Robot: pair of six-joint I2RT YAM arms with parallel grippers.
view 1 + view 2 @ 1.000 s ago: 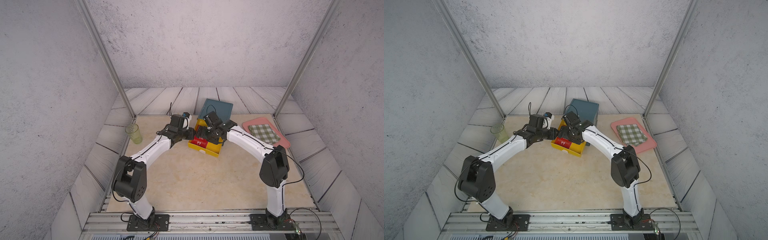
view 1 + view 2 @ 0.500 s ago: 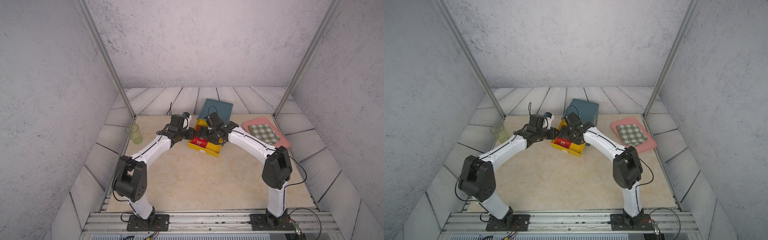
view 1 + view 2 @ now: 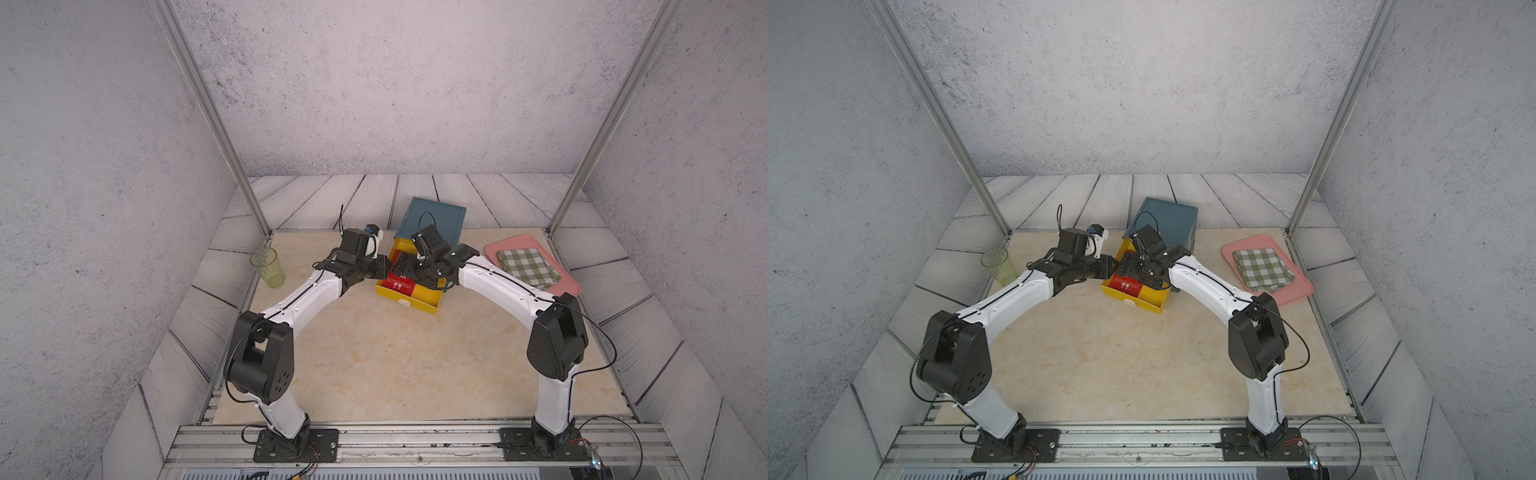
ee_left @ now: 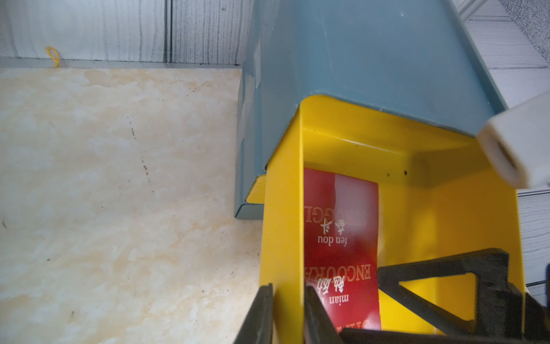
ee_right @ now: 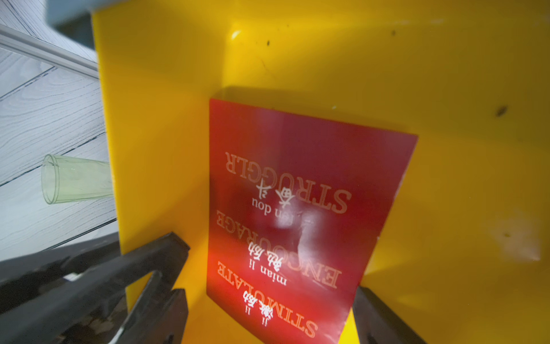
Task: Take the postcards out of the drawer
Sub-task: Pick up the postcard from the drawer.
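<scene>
Right elbow has drifted slightly outward; claws unchanged. Left gripper (image 4: 287, 297) clenched on the drawer (image 4: 282, 208) side wall, presumably to steady it. Right gripper (image 5: 268, 268) spread wide, straddling the postcards (image 5: 297, 178) lying flat on its floor beside that wall. Long axis runs front-to-back; lettering tops point toward the drawer front.

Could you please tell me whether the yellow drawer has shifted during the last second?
No. The yellow drawer sticks out exactly as far from the blue cabinet as before.
</scene>
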